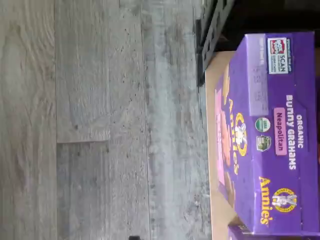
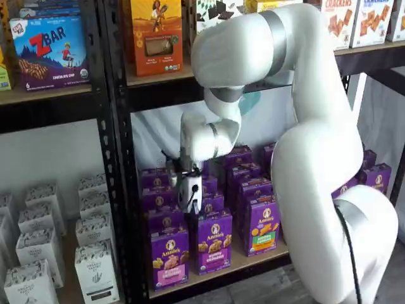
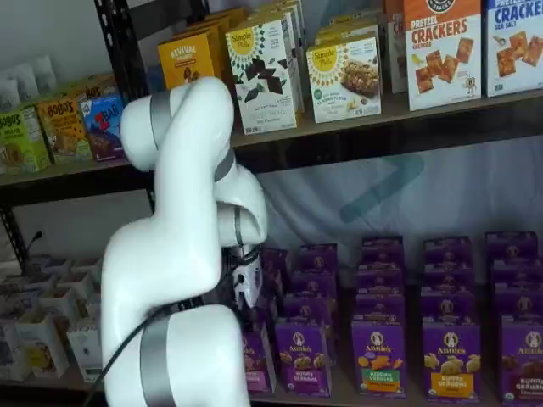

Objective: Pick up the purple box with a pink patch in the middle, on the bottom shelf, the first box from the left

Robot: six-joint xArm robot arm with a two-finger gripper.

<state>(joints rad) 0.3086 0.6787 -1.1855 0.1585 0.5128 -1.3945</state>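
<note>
My arm [image 2: 304, 145] fills the frame's middle, the purple box [image 2: 169, 256] sits bottom left on the shelf [image 2: 253, 263], light stiff cardboard, so I'd pinch its sides; gripper [image 2: 190, 196] state, can't tell.

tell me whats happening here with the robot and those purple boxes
A white xArm is reaching into the bottom shelf, which is stocked with rows of purple Annie's boxes. Its gripper hangs over the left end of the rows, above the purple box with the pink patch at the front. The fingers are not clear enough to tell if they are open, and no box looks lifted. The wrist view shows a purple Annie's Bunny Grahams Neapolitan box close up at the shelf edge, with grey wood floor beyond it.
</note>
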